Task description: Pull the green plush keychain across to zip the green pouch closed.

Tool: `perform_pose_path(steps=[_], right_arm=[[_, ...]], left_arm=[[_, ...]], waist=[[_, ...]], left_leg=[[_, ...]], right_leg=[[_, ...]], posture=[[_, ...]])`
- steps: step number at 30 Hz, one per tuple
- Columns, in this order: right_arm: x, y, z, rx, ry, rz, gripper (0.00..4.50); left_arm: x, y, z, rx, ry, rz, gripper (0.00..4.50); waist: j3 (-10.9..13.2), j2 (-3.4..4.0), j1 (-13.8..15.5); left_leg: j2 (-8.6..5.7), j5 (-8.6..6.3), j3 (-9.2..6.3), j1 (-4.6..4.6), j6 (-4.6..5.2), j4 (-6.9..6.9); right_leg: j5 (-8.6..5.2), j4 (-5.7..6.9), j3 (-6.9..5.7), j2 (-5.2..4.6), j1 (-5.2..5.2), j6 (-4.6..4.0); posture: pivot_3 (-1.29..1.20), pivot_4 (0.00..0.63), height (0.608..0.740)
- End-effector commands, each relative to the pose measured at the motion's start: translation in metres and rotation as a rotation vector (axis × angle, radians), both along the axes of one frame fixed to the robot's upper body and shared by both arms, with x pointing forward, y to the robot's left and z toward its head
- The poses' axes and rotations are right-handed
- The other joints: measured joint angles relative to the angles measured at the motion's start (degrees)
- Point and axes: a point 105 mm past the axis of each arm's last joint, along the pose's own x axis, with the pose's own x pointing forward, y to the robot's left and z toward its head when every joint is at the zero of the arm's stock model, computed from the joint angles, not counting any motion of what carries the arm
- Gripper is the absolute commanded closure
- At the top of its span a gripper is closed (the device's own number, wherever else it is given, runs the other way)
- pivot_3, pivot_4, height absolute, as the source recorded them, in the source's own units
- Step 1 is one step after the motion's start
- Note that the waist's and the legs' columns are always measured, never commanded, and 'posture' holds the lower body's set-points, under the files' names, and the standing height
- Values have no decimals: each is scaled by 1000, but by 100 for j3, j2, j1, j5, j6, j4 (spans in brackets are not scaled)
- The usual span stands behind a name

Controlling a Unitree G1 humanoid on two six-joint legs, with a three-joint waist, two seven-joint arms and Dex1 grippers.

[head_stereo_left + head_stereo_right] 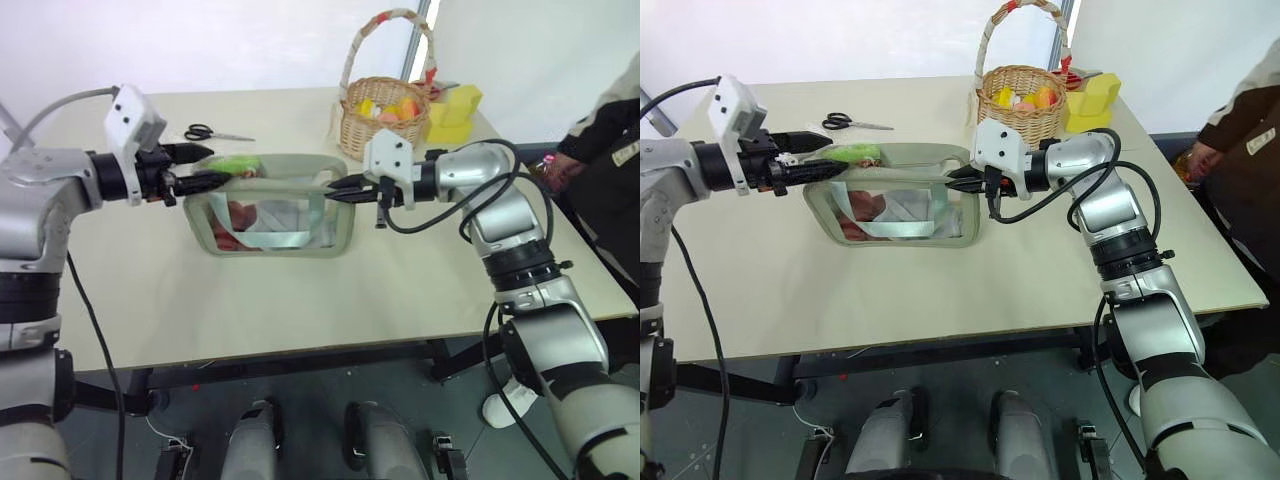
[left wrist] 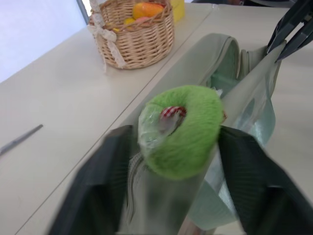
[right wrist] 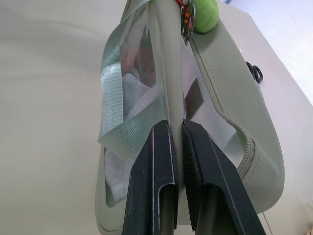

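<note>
One green pouch (image 1: 270,215) stood held up off the counter (image 1: 300,300) between two grippers, mid-counter, near the wicker basket (image 1: 385,125). Right gripper (image 1: 338,190) was pressed together, pinching the pouch's top edge at its right end; the right wrist view showed both fingers (image 3: 156,171) clamped on the fabric strip. Left gripper (image 1: 205,165) was at the pouch's left end, fingers spread, with the one green plush keychain (image 2: 183,129) sitting between them. No squeeze was visible, pads looked apart from the fuzz on both sides.

Step in hand, my read: gripping the keychain, pull not started. The zipper looked open along most of the top, slider at the left end by the keychain. Next move calls for closing the left fingers on the plush, then dragging it along the top toward the right gripper while the right holds the pouch taut. Risk: plush squashes and slips, or the pouch sags if the right grip gives.

Counts: one pouch, one keychain, two grippers, one basket with yellow and orange items inside, one pair of scissors (image 1: 215,133) at the counter's far side, yellow sponge blocks (image 1: 455,110) beside the basket, count unclear. One person (image 1: 600,150) stood at the counter's right edge.
</note>
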Motion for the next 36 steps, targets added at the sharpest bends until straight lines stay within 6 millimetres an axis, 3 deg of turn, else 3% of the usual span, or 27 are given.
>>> perform_pose_path(steps=[1,4,7,13,17,20,26,29,30,34,36], right_arm=[[-2,-1,11,10,-39,-1,4500],[-1,-2,12,11,-42,-4,4500],[-2,-2,12,11,-44,-3,4500],[-2,0,11,8,-44,4,4500],[-2,1,11,6,-41,9,4500],[-2,2,11,6,-41,11,4500],[-1,3,11,7,-44,6,4500],[0,1,12,7,-32,-2,4500],[0,1,12,5,-26,-2,3727],[4,-7,31,-23,-71,-19,1923],[3,-5,50,-5,-79,-3,1923]], left_arm=[[-9,15,33,25,-96,20,47],[-13,36,36,51,-83,75,47],[-16,46,18,66,-27,103,47],[-7,38,-36,87,51,110,47],[2,32,-37,14,40,114,47],[0,29,-37,16,46,90,1204],[-3,30,-41,36,52,73,4355],[-5,28,-42,44,55,69,4438],[-5,28,-42,45,57,66,4500],[-6,30,-45,61,59,67,4500],[-7,30,-45,63,59,63,4500]], waist=[[0,0,5],[0,0,-4],[0,2,-2],[-1,0,21],[-1,0,16],[-1,0,2],[-1,0,4],[-1,0,7],[-1,0,6],[-1,1,6],[1,4,3]], left_leg=[[0,-2,0,0,-3,0],[0,-5,0,-1,-8,1],[0,-5,0,0,-8,-2],[0,-6,0,-2,-9,2],[1,-5,1,-2,-8,1],[1,-4,1,-2,-7,1],[1,-4,1,-1,-7,0],[1,-5,1,-1,-8,0],[1,-5,1,-1,-8,0],[1,-5,1,-1,-8,0],[1,-5,2,-2,-8,0]], right_leg=[[0,0,0,0,0,0],[0,-1,0,0,1,-1],[-1,-1,0,-1,0,-1],[0,-3,-1,-3,2,-3],[2,-2,-1,-2,0,-4],[2,-2,-1,-1,0,-3],[2,-2,-1,-1,1,-3],[2,-2,-1,-1,1,-3],[2,-2,-1,-1,0,-3],[2,-2,0,-1,0,-3],[2,-2,0,-1,-1,-3]], posture=[[0,150,740],[0,150,740],[0,150,740],[0,150,740],[0,150,740],[0,150,740],[0,150,740],[0,150,740],[0,150,740],[0,150,740],[0,150,740]])
